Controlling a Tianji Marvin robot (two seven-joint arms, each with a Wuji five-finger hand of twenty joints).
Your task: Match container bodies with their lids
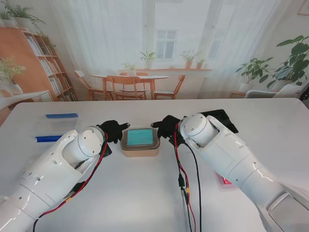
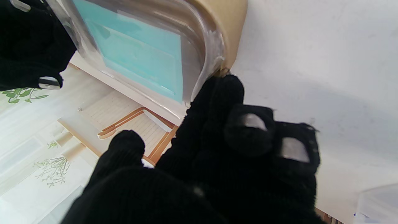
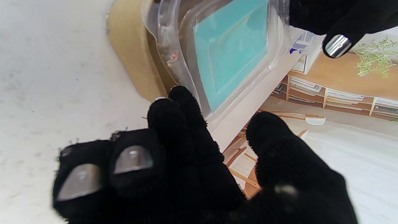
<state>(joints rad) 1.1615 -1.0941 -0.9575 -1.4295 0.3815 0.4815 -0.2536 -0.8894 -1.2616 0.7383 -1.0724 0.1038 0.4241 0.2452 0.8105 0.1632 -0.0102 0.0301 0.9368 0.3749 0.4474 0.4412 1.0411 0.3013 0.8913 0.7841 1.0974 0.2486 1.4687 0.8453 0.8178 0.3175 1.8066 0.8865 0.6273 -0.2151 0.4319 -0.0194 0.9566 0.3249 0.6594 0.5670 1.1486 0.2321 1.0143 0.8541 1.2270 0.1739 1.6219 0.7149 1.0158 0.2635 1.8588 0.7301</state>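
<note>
Both hands, left hand & right hand, touch the clear lid on the tan box, fingers half curled, gripping nothing. Press edges evenly.

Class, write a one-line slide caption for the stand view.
Left robot hand and right robot hand flank a clear-lidded tan rectangular container.

The lid is clear glossy plastic with a teal panel; the container body under it looks like matt tan paper or fibre. Both the left hand and the right hand wear black knitted cloth, fuzzy at the fingers, with shiny metal fingertip plates. The worktop is smooth, matt white. The arm shells are glossy white plastic.
</note>
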